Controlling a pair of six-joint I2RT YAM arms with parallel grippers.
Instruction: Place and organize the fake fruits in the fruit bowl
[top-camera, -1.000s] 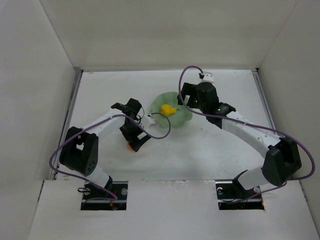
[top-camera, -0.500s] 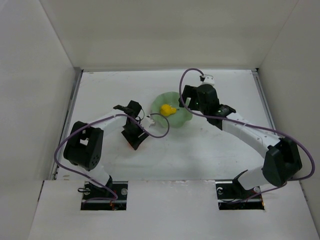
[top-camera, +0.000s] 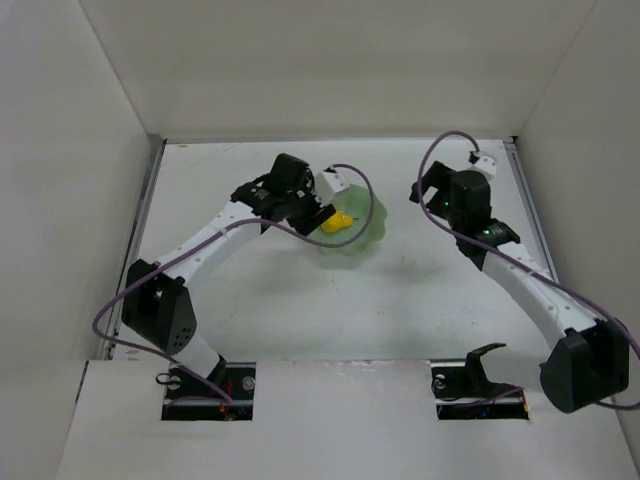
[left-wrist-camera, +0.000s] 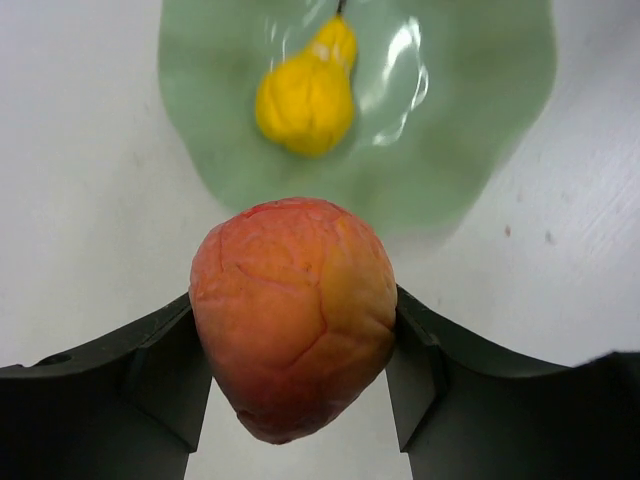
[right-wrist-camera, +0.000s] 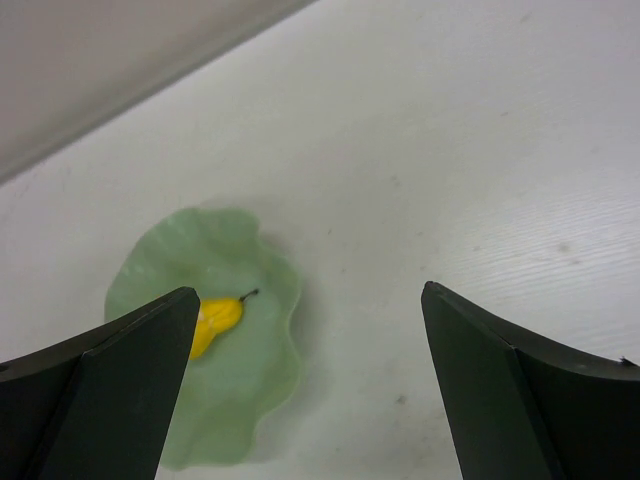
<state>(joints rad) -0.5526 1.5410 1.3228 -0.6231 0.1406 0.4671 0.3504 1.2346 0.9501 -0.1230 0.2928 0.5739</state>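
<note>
Left claw (left-wrist-camera: 293, 350) grips the peach (left-wrist-camera: 292, 300) over the fruit bowl's (left-wrist-camera: 480, 120) rim, toward the surface's (top-camera: 250, 300) far edge; the pear (left-wrist-camera: 305, 95) lies inside. Right claw (right-wrist-camera: 305, 380) gapes empty. Next, the left claw should advance slightly and release beside the pear.

I saw the white table (top-camera: 400, 300) with white walls (top-camera: 330, 60) on three sides. The green bowl (top-camera: 372, 235) sat near the middle, toward the back. The yellow pear (top-camera: 337, 222) lay inside it, on the left part. My left arm (top-camera: 200, 250) reached from its base up and across to the bowl. The left gripper (top-camera: 312, 212) hung over the bowl's left edge, just beside the pear. I could not tell from up here how its jaws stood. My right arm (top-camera: 520, 280) reached up the right side. The right gripper (top-camera: 432, 192) was well apart from the bowl, off to its right. A purple cable (top-camera: 352, 176) looped over each arm
</note>
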